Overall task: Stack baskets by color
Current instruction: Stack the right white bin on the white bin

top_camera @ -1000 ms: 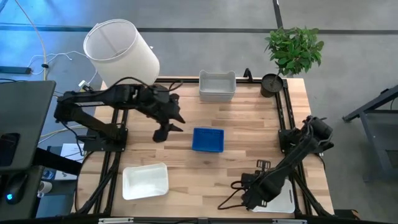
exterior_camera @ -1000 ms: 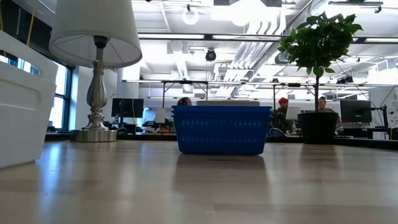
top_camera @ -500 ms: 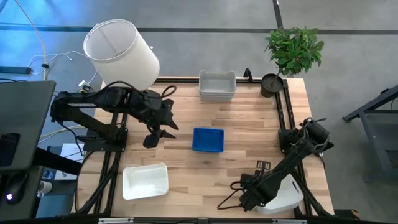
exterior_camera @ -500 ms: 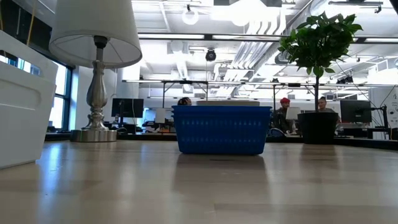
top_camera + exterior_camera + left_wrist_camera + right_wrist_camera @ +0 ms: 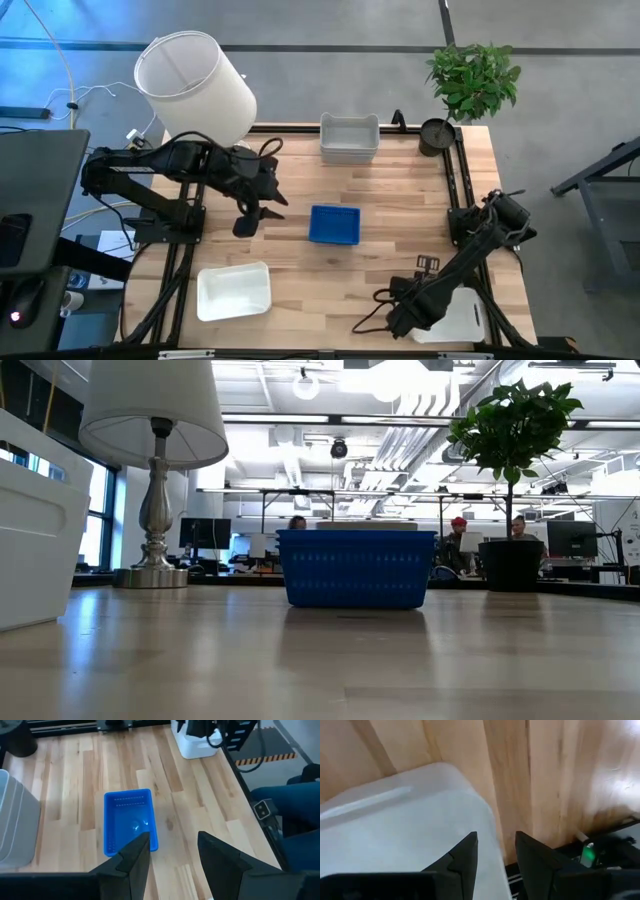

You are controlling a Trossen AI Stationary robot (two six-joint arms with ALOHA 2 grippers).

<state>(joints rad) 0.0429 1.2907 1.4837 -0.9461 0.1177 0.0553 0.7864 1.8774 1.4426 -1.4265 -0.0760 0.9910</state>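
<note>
These baskets look like thin, light plastic — stiff enough at the rim, a bit slick on the walls, so I'd pinch a short rim wall rather than the solid bottom. The blue basket (image 5: 334,224) sits alone mid-table, open side up, with bare wood all around it. The left gripper (image 5: 255,212) hangs just beside it on the lamp side, jaws spread and empty. The right gripper (image 5: 398,318) is down at the near right corner, jaws parted over a white basket (image 5: 456,314) that sits right at the table edge; I can't tell if it's actually gripping it. That one's the risky spot — little room before it goes over. Another white basket (image 5: 233,290) lies near the front left, and a pale grey stack (image 5: 349,138) waits at the far edge beside the plant pot (image 5: 436,135).
</note>
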